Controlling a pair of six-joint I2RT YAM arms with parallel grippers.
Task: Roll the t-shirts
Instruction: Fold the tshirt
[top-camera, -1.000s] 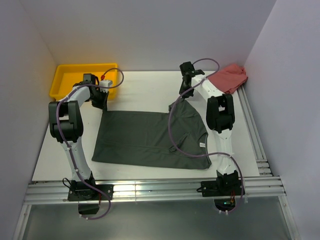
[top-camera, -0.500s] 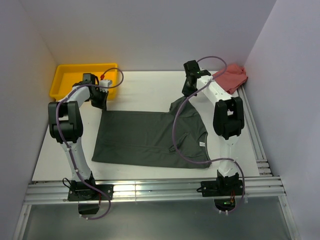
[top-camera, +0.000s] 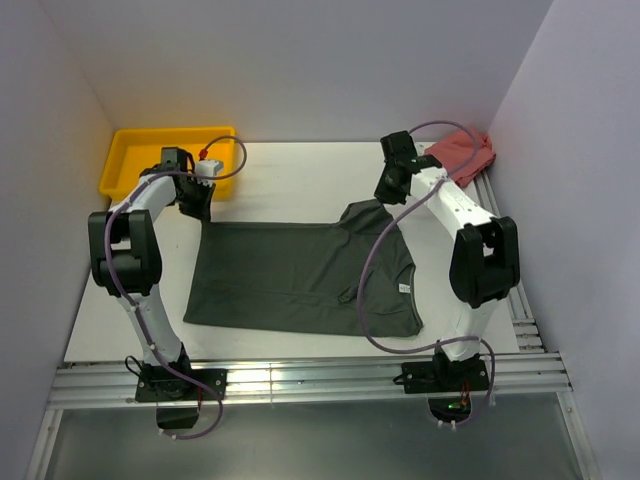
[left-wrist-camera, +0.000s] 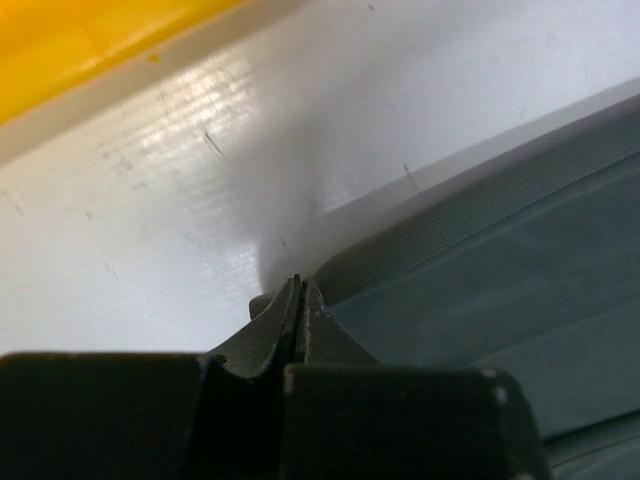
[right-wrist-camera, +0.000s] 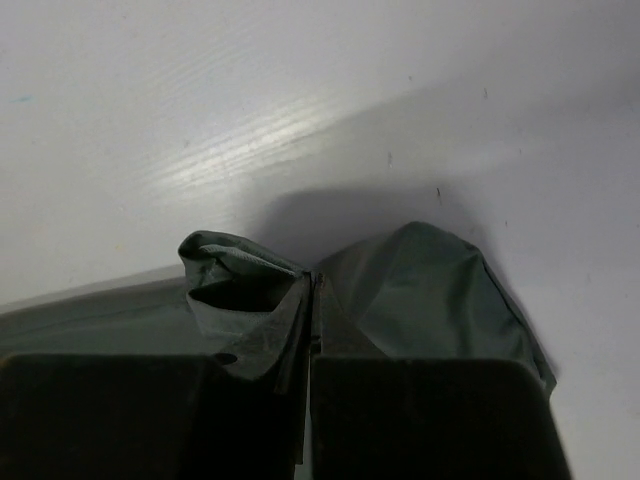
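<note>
Top view showing t-shirt (top-camera: 300, 275) lying mostly flat, wrist views revealing left gripper (left-wrist-camera: 299, 300) pinching its corner, right gripper (right-wrist-camera: 312, 295) pinching a bunched fold

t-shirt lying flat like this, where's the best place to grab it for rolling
At its two far corners, coming down from above over the far edge: the t-shirt lies flat, so only thin edges offer a pinch. The left gripper is shut on the hem corner, the right gripper on the far sleeve.
</note>
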